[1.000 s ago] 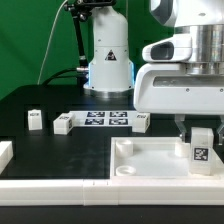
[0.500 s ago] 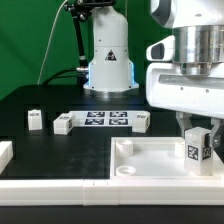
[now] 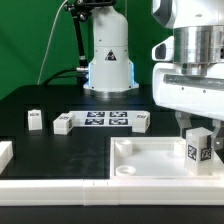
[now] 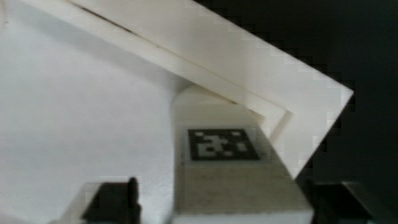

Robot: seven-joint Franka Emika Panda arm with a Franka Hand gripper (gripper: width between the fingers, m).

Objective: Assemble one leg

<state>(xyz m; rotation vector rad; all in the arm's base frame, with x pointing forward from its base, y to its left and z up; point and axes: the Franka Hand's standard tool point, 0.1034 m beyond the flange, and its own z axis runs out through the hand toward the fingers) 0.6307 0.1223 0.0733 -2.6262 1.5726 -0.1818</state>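
Note:
The leg (image 3: 198, 148), a small white post with a black-and-white tag, stands upright at the corner of the large white square piece (image 3: 150, 162) on the exterior view's right. My gripper (image 3: 198, 130) comes down from above and is opening around the leg's top, a finger on each side. In the wrist view the leg (image 4: 228, 165) is between the dark fingers (image 4: 118, 203), its tag facing the camera, with the square piece's raised rim (image 4: 214, 70) beyond it. The leg's lower end meets the square piece.
Three more small white legs (image 3: 35, 119) (image 3: 63, 124) (image 3: 141, 121) lie on the black table around the marker board (image 3: 103, 119). A white part (image 3: 5, 154) sits at the left edge. The arm's base (image 3: 108, 60) stands behind.
The gripper has turned about its vertical axis with the leg: the tag faced the camera squarely a second ago and now sits angled. Little has moved in the last half second.

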